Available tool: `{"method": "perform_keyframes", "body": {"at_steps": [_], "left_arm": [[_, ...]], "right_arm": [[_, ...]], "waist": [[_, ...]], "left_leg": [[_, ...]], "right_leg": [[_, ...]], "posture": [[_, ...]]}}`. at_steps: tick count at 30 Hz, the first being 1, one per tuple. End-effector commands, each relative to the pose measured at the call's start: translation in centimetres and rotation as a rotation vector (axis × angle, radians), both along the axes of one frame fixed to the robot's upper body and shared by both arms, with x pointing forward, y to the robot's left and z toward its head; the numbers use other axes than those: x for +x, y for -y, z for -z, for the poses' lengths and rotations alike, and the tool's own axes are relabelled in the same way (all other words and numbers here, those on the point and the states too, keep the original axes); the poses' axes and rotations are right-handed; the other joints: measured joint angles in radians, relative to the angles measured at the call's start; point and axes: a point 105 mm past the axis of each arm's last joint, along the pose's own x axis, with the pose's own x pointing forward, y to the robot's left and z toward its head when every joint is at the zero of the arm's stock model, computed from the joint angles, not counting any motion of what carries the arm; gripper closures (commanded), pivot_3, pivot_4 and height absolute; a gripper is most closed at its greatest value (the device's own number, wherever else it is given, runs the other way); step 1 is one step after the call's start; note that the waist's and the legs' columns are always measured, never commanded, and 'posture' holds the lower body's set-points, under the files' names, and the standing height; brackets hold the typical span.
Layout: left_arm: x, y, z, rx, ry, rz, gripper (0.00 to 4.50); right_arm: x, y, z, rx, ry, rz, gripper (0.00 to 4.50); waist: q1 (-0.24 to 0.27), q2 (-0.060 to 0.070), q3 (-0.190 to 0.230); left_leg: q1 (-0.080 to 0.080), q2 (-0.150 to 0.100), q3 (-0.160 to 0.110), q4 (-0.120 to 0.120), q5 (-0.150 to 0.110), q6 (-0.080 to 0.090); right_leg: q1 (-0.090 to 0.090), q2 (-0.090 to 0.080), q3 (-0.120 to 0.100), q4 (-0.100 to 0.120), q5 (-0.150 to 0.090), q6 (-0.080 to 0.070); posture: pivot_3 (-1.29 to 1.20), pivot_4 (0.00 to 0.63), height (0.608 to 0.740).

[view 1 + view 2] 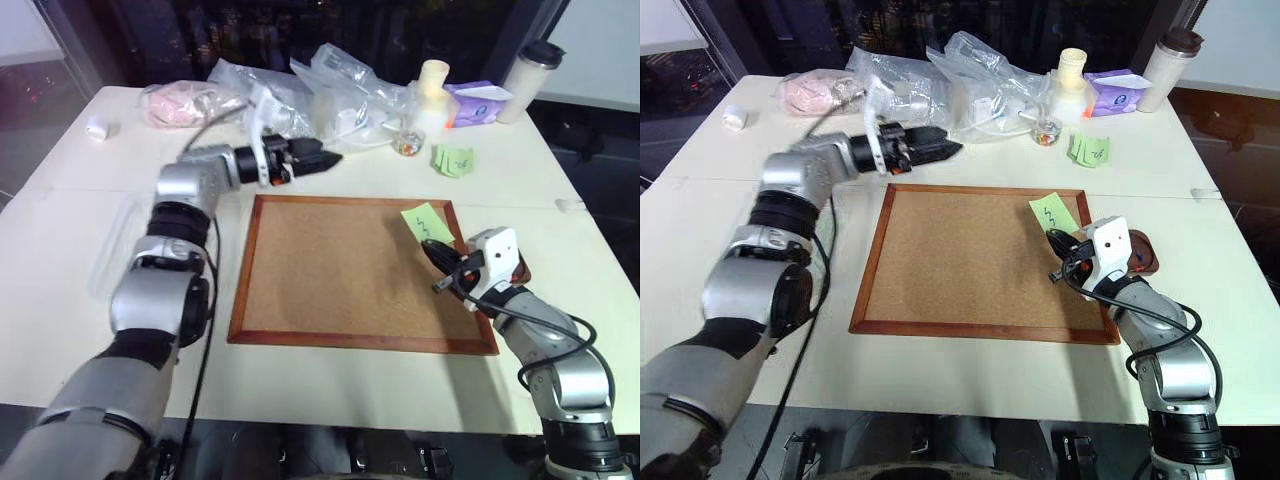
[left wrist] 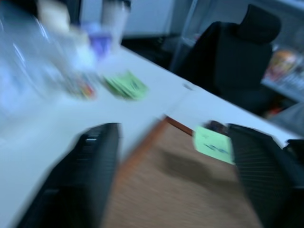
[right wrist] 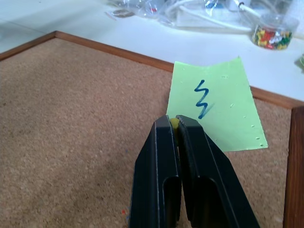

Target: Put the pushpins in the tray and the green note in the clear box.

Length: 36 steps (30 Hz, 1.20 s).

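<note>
Right gripper (image 3: 176, 124), nearest, has its two black fingers pressed together on the lower edge of the small pale-green paper note with a blue zigzag (image 3: 212, 102); the note stands up off the far right corner of the wood-framed corkboard (image 1: 340, 270). Small dark-brown rounded tray (image 1: 1143, 252) sits on the bench just right of that corner, mostly hidden behind the right wrist; can't make out any pushpins, in it or on the board. Step in hand looks like moving the note to the shallow clear plastic box (image 1: 118, 245), which lies well apart at the bench's left edge beside the left forearm. I'd keep the pinch firm, lift clear of the frame, carry low across, or hand over. Left gripper (image 1: 318, 158) hangs above the board's far left edge, pointing right, fingers spread apart and empty, as the left wrist view shows. Beyond: white bench (image 1: 80, 200), stack of green slips (image 1: 452, 159), small jar of coloured pins (image 1: 407, 143), crumpled clear bags (image 1: 340, 85), cup with lid (image 1: 530, 80). Dark windows behind.
</note>
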Motion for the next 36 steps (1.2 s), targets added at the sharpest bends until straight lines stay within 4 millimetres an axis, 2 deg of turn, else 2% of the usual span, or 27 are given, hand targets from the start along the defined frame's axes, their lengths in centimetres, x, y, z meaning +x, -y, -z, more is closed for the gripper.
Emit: {"method": "perform_keyframes", "body": {"at_steps": [1,10,15,18,23,26,33,36], "left_arm": [[0.0,2.2,0.1,-0.018,-0.137,-0.009,0.02],[-2.5,8.3,2.2,-0.249,-0.546,0.116,0.02],[-3.1,10.3,2.0,-0.308,-0.589,0.138,0.02],[-2.6,11.5,1.9,-0.379,-0.612,0.079,0.02],[-1.9,12.3,1.9,-0.463,-0.661,-0.003,0.02],[-2.3,13.2,2.2,-0.476,-0.674,0.010,0.83],[-2.6,13.4,2.6,-0.466,-0.678,0.018,4.29],[-2.5,13.3,2.7,-0.458,-0.676,0.014,4.43]], "right_arm": [[-0.2,-0.4,-1.9,-0.022,0.077,-0.013,4.50],[-0.6,-1.1,-3.5,-0.062,0.124,-0.030,4.50],[-0.7,-1.6,-3.8,-0.068,0.131,-0.038,4.50],[-0.9,-1.8,-4.0,-0.068,0.136,-0.045,4.50],[-1.1,-1.9,-4.3,-0.074,0.144,-0.048,4.50],[-1.1,-1.9,-4.7,-0.083,0.153,-0.049,4.50],[-1.2,-1.7,-5.0,-0.094,0.161,-0.046,4.50],[-1.2,-1.7,-5.0,-0.095,0.160,-0.046,4.50]], "waist": [[0.000,0.000,0.001],[-0.002,0.000,0.004],[-0.001,0.000,0.004],[0.000,0.000,0.004],[-0.001,0.000,0.004],[0.000,0.001,0.004],[0.000,0.001,0.004],[-0.001,0.001,0.003]], "left_leg": [[0.000,0.000,0.000,0.000,0.000,0.000],[0.000,0.000,0.000,0.000,0.001,-0.001],[0.000,-0.001,0.000,0.000,0.001,-0.002],[0.000,-0.001,0.000,0.000,0.001,-0.002],[0.001,-0.001,0.000,0.000,0.001,-0.002],[0.001,-0.001,0.000,0.000,0.001,-0.002],[0.001,-0.002,0.000,0.000,0.001,-0.002],[0.001,-0.002,0.000,0.000,0.001,-0.003]], "right_leg": [[0.000,0.000,0.000,0.000,0.000,0.000],[0.000,0.000,0.000,0.000,0.000,0.000],[0.000,0.000,0.000,0.001,0.000,0.000],[0.000,0.000,0.000,0.001,0.000,0.000],[0.000,0.000,0.000,0.001,0.000,0.000],[0.000,0.000,0.000,0.002,0.000,0.000],[0.000,0.000,0.000,0.002,0.000,0.000],[0.000,0.000,0.000,0.002,0.000,0.000]], "posture": [[0.00,0.150,0.735],[0.00,0.150,0.735],[0.00,0.150,0.735],[0.00,0.150,0.735],[0.00,0.150,0.735],[0.00,0.150,0.735],[0.00,0.150,0.735],[0.00,0.150,0.735]]}}
